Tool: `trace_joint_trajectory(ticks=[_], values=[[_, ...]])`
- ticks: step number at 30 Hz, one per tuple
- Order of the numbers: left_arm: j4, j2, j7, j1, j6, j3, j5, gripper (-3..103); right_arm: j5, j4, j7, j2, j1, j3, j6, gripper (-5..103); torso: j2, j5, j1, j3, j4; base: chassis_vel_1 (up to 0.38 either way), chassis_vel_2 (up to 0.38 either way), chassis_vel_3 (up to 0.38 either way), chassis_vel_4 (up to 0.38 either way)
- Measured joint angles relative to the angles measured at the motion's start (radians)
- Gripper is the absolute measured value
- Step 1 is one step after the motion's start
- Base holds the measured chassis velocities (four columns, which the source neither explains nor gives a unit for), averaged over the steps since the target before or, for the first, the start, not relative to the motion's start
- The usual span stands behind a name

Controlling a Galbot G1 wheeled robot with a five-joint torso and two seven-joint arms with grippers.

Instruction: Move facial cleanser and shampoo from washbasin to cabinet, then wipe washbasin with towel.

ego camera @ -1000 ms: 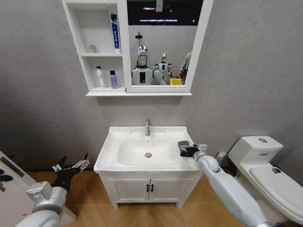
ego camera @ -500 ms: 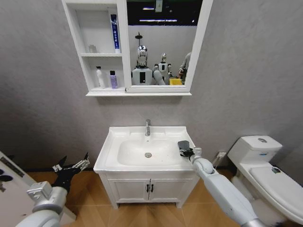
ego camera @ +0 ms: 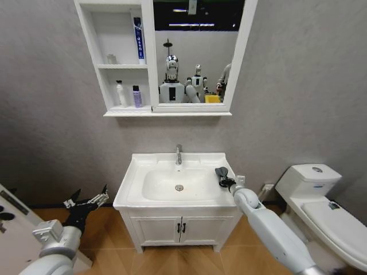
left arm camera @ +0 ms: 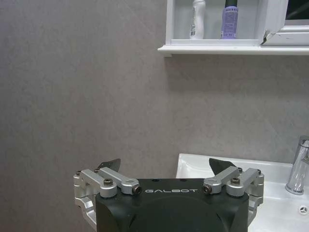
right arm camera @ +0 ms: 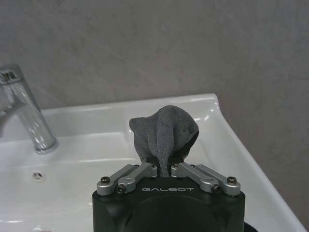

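Right gripper (right arm camera: 164,166) pinches towel (right arm camera: 163,133) (bunched) over washbasin (right arm camera: 96,145); left gripper (left arm camera: 166,166) spread

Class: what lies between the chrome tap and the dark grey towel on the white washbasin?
Bare white ceramic rim of the washbasin separates tap from towel, right wrist view.

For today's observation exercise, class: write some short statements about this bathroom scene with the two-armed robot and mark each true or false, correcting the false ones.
1. The right gripper is shut on the dark grey folded towel. True.
2. The towel is over the white ceramic washbasin. True.
3. The left gripper is shut. False: its fingers are spread open, off to the washbasin's left.
4. Two bottles stand beside the chrome tap. False: they stand on a shelf of the white wall-hung cabinet.
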Motion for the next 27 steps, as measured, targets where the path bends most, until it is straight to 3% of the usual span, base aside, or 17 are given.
trace_joint_trajectory(ticks=[9,14,22,27], values=[[0.000,0.000,0.000,0.000,0.000,0.000,0.000,100,0.095,-0.055,0.090,0.028,0.120,-0.126,-0.050,4,0.000,0.0005,0.000,0.000,-0.0006,0.000,0.000,0.000,0.000],[0.000,0.000,0.000,0.000,0.000,0.000,0.000,100,0.209,-0.116,0.175,0.023,0.173,-0.226,-0.069,4,0.000,0.0003,0.000,0.000,-0.0005,0.000,0.000,0.000,0.000],[0.000,0.000,0.000,0.000,0.000,0.000,0.000,100,0.361,-0.159,0.276,0.041,0.185,-0.292,-0.081,4,0.000,0.0004,0.000,0.000,-0.0003,0.000,0.000,0.000,0.000],[0.000,0.000,0.000,0.000,0.000,0.000,0.000,100,0.390,-0.172,0.296,0.039,0.179,-0.296,-0.090,4,0.000,0.0004,0.000,0.000,-0.0004,0.000,0.000,0.000,0.000]])
